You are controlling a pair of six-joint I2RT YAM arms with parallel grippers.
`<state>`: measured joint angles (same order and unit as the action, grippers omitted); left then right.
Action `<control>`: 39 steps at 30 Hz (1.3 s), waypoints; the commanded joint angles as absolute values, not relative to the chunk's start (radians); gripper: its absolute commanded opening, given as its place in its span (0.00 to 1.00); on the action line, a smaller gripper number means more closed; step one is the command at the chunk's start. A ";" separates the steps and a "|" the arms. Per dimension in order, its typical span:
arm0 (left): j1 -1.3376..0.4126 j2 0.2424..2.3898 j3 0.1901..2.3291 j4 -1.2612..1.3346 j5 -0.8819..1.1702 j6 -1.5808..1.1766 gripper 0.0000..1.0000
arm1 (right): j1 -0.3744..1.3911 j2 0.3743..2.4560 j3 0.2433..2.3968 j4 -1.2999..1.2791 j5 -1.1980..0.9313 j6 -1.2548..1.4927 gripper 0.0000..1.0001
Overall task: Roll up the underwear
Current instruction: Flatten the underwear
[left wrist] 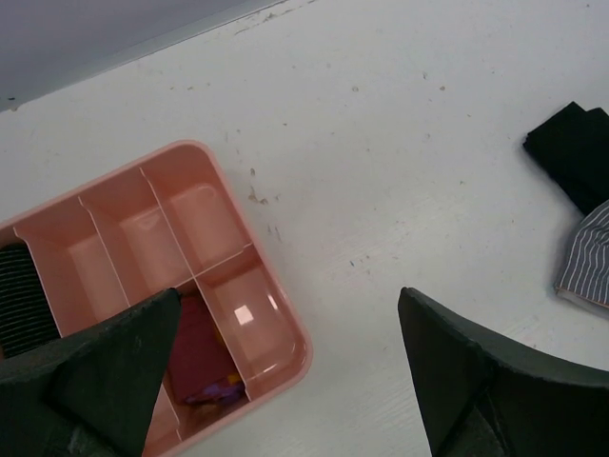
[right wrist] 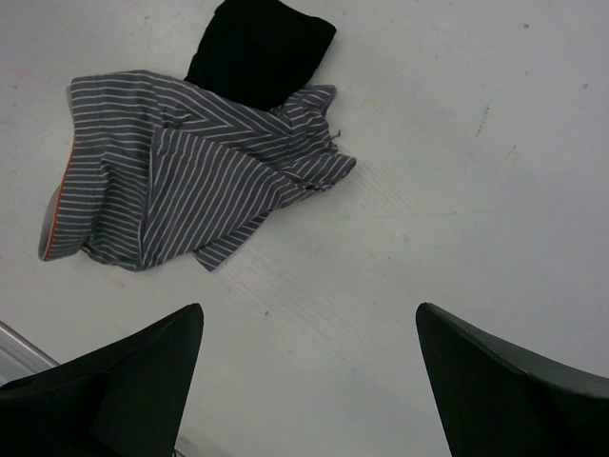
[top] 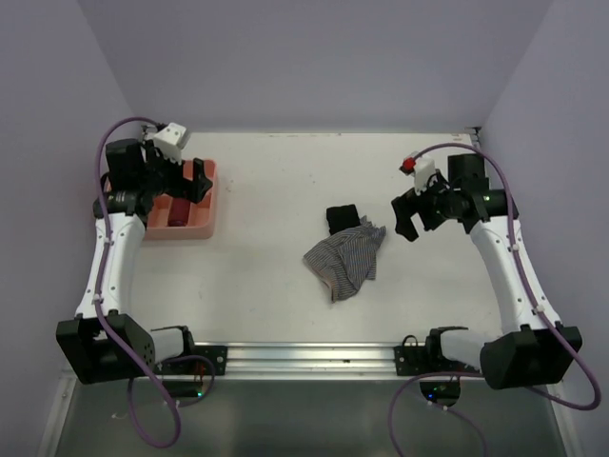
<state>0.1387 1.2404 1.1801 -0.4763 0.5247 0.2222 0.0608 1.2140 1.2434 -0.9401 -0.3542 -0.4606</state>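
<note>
My right pincer [right wrist: 309, 314] [top: 411, 217] is released: 2 fingers spread wide, nothing btwn them, hanging above the table [top: 266, 276]. In the wrist view, ahead of the gap and off toward the left finger, lies the striped underwear [right wrist: 181, 190] [top: 344, 259], apart from both fingers. It's crumpled and flat on the tabletop. There its long axis runs approx left-right across my view, w/ the pinkish-orange edge at the left end and the bunched end pointing right. From above, the same axis is a diagonal: edged end toward the arm bases, bunched end toward the far right, nearest my pincer.

Further out, past the striped one, sits the black underwear [right wrist: 259, 48] [top: 342, 219], a compact folded block. Its near edge touches the striped cloth's far edge; which overlaps which, can't tell. Both garments are near my right pincer, on its left, not touching it.

My left pincer [left wrist: 290, 300] [top: 195, 181] is also released, 2 fingers wide apart and empty, poised over the salmon-pink tray [left wrist: 285, 362] [top: 205, 224]. 1 compartment below the gap holds a dark red item [left wrist: 195, 347]. Both garments are well apart from this pincer, way off to its right; only a corner of each shows at the right edge of its wrist view.
</note>
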 commanded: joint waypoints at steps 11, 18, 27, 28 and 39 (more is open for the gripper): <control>-0.105 1.341 1.177 -0.540 0.637 0.435 0.99 | 0.363 1.553 1.415 -0.767 -0.189 -0.221 0.93; -0.536 1.374 1.011 -0.356 0.431 0.502 0.94 | 0.407 1.902 1.672 -0.753 -0.077 -0.112 0.91; -0.727 1.583 0.966 -0.076 0.329 0.359 0.91 | 0.407 2.078 1.726 -0.758 -0.021 -0.087 0.89; -0.733 1.597 0.966 -0.052 0.316 0.339 0.91 | 0.407 2.085 1.723 -0.761 -0.023 -0.090 0.89; -0.808 1.808 1.011 -0.054 0.226 0.296 0.51 | 0.397 2.085 1.687 -0.772 -0.046 -0.107 0.31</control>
